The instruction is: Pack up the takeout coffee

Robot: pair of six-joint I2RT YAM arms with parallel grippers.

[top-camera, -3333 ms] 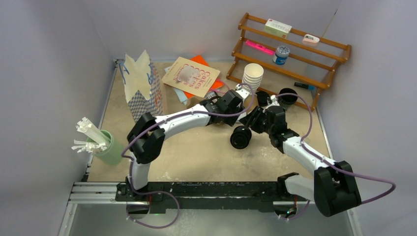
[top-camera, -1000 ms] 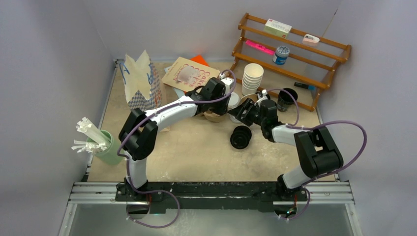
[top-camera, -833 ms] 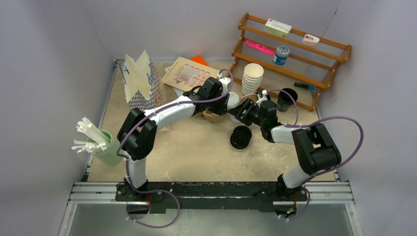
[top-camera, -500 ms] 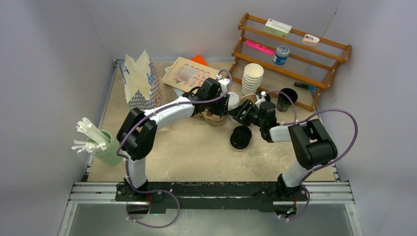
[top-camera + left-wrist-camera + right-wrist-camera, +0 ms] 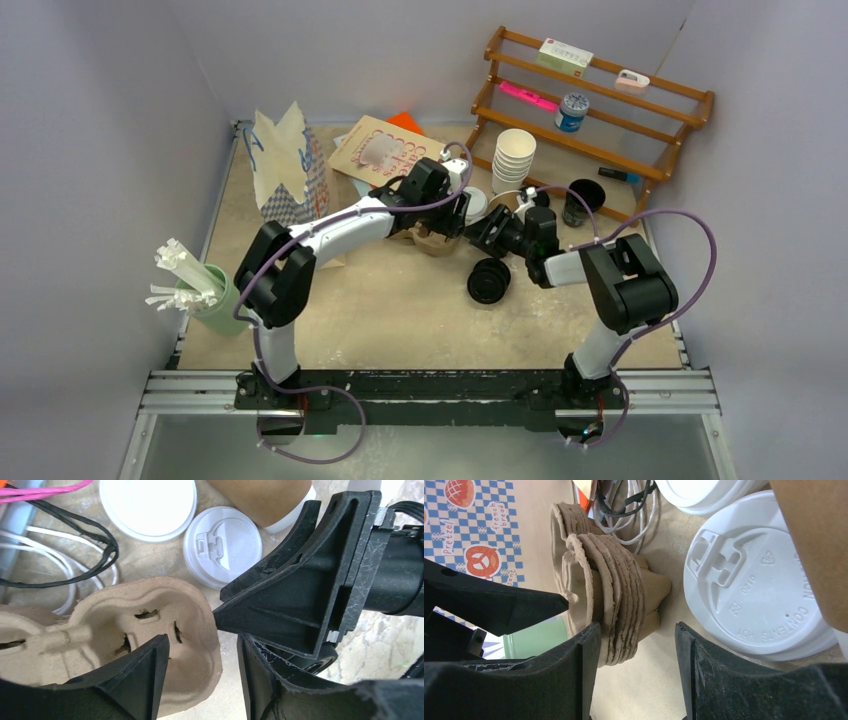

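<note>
left gripper (image 5: 202, 647): not gripping anything. Fingers are spread across the rim of the cardboard carrier (image 5: 95, 630). One finger sits over a pocket, the other is off the edge with a sliver of table (image 5: 400, 320) showing.
right gripper (image 5: 638, 630): loose too. Fingers are wide apart either side of the carrier's corner. One is right up against the layers, and there's bare table between the cardboard and the other.
both grippers: nose to nose over the carrier, far-centre of the table, very close together.
carrier: it's actually several nested together. From the right wrist you can see the layers edge-on.
black coffee cup (image 5: 488, 280): lying on its side on the table, on the near side of the right gripper, not in any pocket.
brown paper cup (image 5: 257, 497): white band at one end, right against the white sip lid (image 5: 222, 532). Can't tell if it's upright or tipped.
white sip lid: just beside the carrier. Honestly can't tell if there's a cup under it.
plain white lid (image 5: 147, 502): flat, just beside the sip lid.
cables (image 5: 65, 565): black and white ones on the table beside the carrier.
far right: stack of lidless white cups (image 5: 515, 155) and an open black cup (image 5: 583, 197) by the wooden rack (image 5: 600, 120).
far left: checked paper bag (image 5: 285, 180) and a book (image 5: 390, 155).
near left: green cup of straws (image 5: 215, 300).
</note>
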